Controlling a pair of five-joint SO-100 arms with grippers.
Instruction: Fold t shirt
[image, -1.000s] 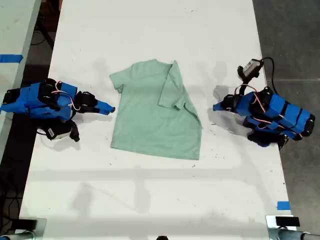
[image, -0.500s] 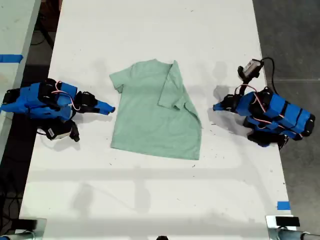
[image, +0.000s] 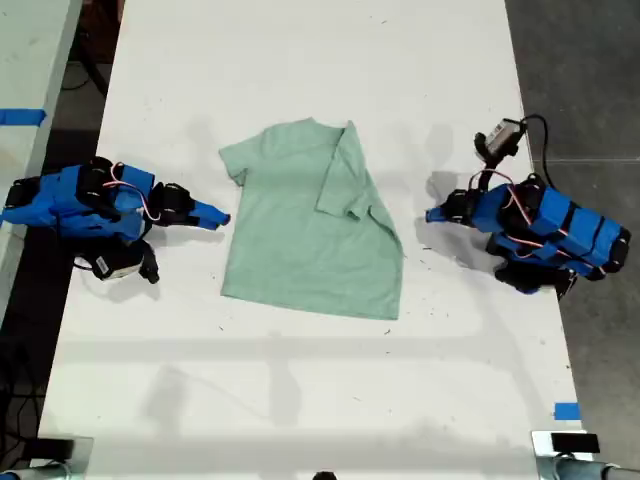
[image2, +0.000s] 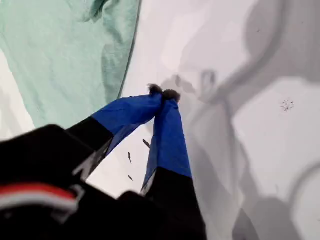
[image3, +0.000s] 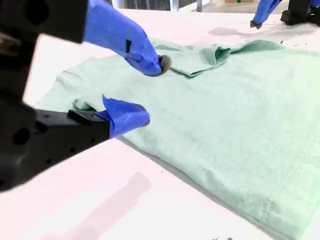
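Observation:
The pale mint-green t shirt (image: 300, 250) lies flat in the middle of the white table (image: 300, 400), with one sleeve folded over its front. My first gripper (image: 432, 214) rests on the table off the shirt's edge at the exterior view's right. It is shut with nothing in it (image2: 164, 93), and the t shirt (image2: 65, 55) lies a short way beyond its tips. My second gripper (image: 220, 216) sits at the shirt's other edge, at the exterior view's left. It is open (image3: 152, 90) just above the t shirt (image3: 240, 110) near a sleeve and grips nothing.
Small dark specks (image: 425, 250) dot the table near the first gripper. Blue tape marks (image: 567, 410) sit at the table's near corner on the exterior view's right and on a neighbouring surface (image: 20, 116) at its left. A cabled grey module (image: 500, 138) rises above the first arm.

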